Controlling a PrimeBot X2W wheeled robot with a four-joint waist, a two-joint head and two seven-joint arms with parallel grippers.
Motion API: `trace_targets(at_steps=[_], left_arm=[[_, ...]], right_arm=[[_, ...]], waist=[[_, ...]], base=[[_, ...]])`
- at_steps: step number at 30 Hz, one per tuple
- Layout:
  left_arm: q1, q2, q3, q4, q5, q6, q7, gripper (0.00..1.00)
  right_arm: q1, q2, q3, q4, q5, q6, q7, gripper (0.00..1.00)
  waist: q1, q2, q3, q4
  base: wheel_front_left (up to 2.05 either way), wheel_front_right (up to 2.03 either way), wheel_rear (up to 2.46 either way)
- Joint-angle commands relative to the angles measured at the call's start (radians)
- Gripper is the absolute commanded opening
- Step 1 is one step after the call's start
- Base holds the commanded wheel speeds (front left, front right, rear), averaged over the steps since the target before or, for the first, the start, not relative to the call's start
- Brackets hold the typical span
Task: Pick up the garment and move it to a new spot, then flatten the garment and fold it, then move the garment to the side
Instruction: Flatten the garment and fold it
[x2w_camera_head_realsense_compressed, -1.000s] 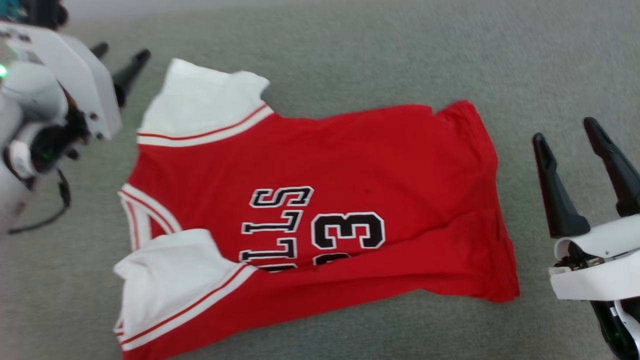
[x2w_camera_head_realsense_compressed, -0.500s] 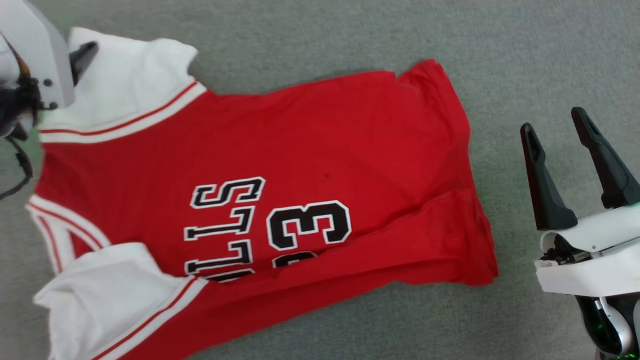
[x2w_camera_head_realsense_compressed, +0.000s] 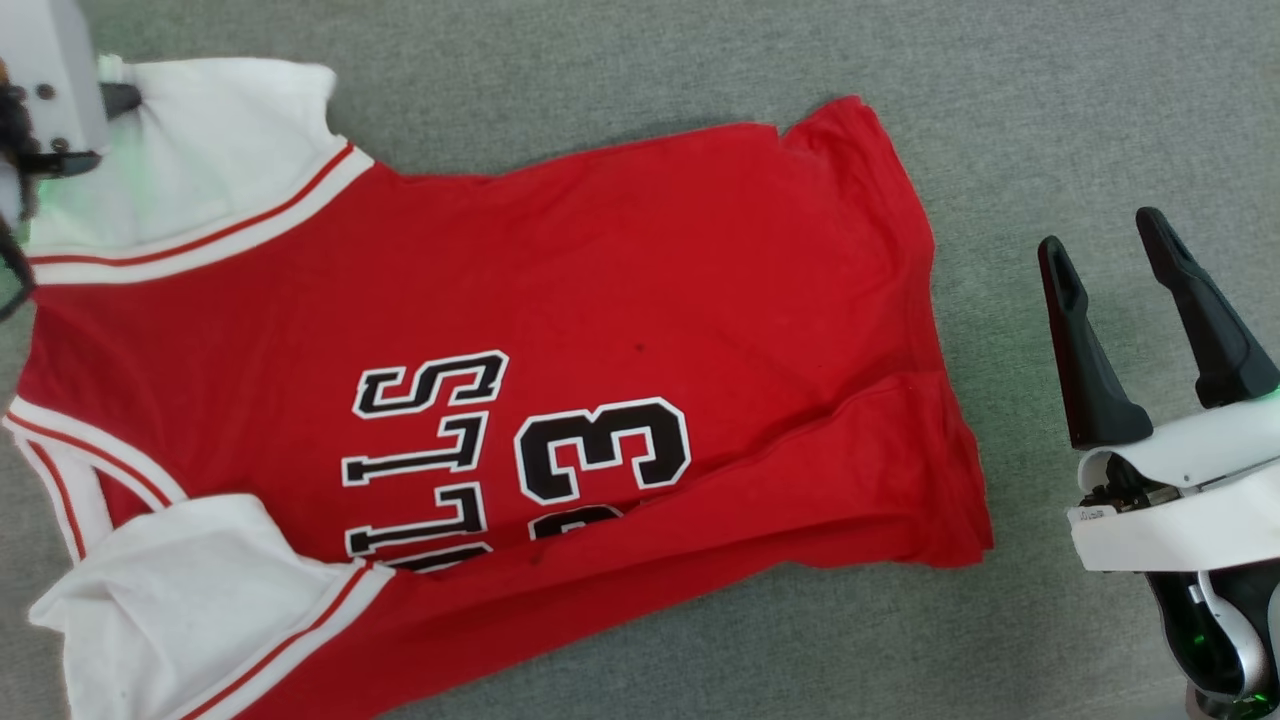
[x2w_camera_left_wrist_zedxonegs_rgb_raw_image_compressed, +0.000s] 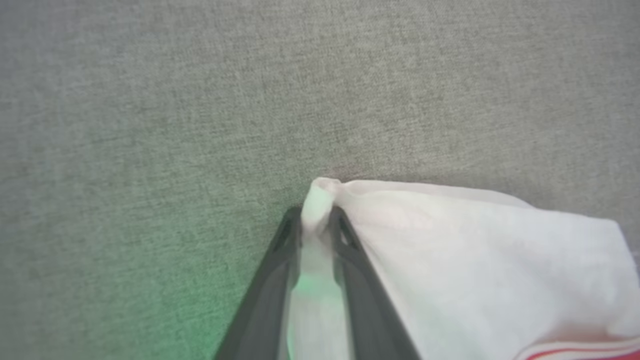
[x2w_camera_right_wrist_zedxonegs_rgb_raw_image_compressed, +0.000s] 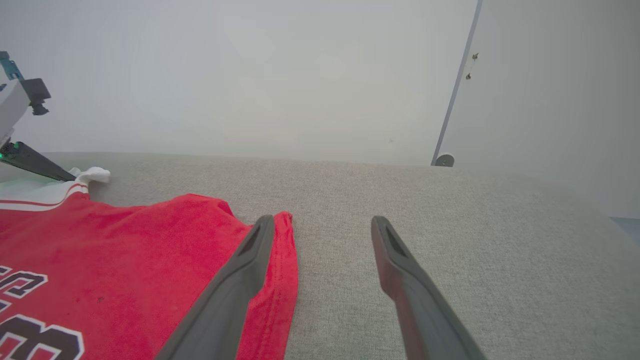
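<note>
The red short-sleeved fabric jersey (x2w_camera_head_realsense_compressed: 600, 330) lies spread on the grey cloth surface (x2w_camera_head_realsense_compressed: 1000, 100), white corner pinched between the closed jaws of the left gripper (x2w_camera_left_wrist_zedxonegs_rgb_raw_image_compressed: 315, 216), hem just beside the right gripper (x2w_camera_head_realsense_compressed: 1100, 230), whose 2 fingers stand apart and empty; flattening looks underway, folding likely remains.

Support is a grey woven surface (x2w_camera_head_realsense_compressed: 1050, 100), bare to the right of the load. One jersey (x2w_camera_head_realsense_compressed: 600, 280) lies on it, spread mostly flat with lettering up. Its near edge is folded over part of the number
</note>
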Motion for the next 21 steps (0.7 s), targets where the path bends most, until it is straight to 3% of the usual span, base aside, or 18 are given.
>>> trace_targets(at_steps=[1, 12, 21], left_arm=[[0.085, -0.036, -0.040, 0.006, -0.005, -0.001, 0.036, 0.00], [0.022, -0.081, -0.030, -0.007, 0.025, -0.034, -0.037, 0.00], [-0.029, -0.151, -0.032, 0.019, 0.043, -0.060, -0.056, 0.00]], right_arm=[[-0.013, 0.003, -0.005, 0.003, 0.010, -0.001, 0.010, 1.00], [-0.150, -0.032, 0.043, 0.073, 0.067, -0.001, 0.246, 1.00], [-0.393, -0.071, 0.125, 0.260, 0.113, -0.001, 0.426, 1.00]], waist=[[0.0000, 0.0000, 0.000, 0.003], [0.0000, 0.0000, 0.002, 0.049], [0.0000, 0.0000, 0.028, 0.104]], base=[[0.00, 0.00, 0.00], [0.00, 0.00, 0.00], [0.00, 0.00, 0.00]])
